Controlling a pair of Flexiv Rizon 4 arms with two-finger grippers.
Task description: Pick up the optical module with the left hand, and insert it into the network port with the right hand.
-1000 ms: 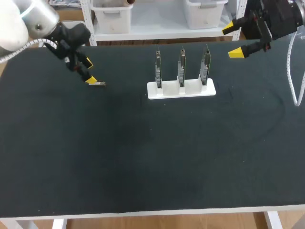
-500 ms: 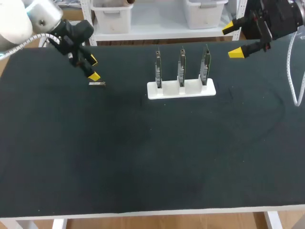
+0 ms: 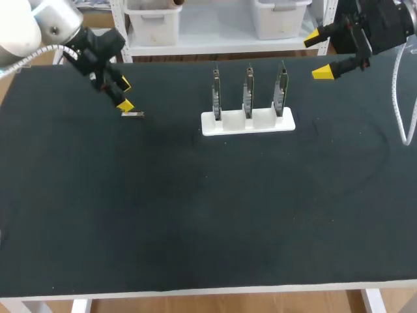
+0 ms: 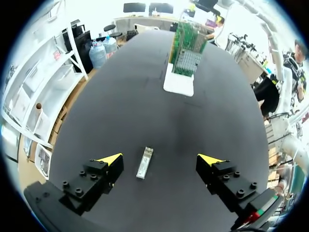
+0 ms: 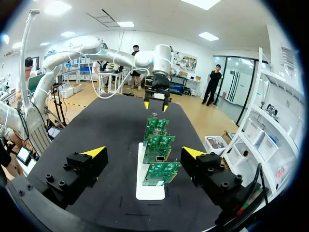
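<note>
The optical module [image 3: 133,114], a small silver bar, lies flat on the black table [image 3: 195,215] at the far left. My left gripper [image 3: 124,94] hovers open just above and behind it. In the left wrist view the module [image 4: 144,163] lies on the table between the spread fingers of my left gripper [image 4: 160,159], nearer one finger and touching neither. The white stand [image 3: 247,122] holds three upright circuit boards [image 3: 248,90] with the network ports. My right gripper [image 3: 318,55] hangs open at the far right, above and beside the stand. In the right wrist view it [image 5: 144,152] looks along the boards [image 5: 157,147].
A clear cable [image 3: 399,98] hangs from my right arm over the table's right side. Bare black surface stretches from the stand to the front edge. My left gripper [image 5: 155,104] shows beyond the boards in the right wrist view.
My left arm's wrist has swung toward the table's far edge and its gripper has shifted slightly over the module. The module and my right arm have kept still.
</note>
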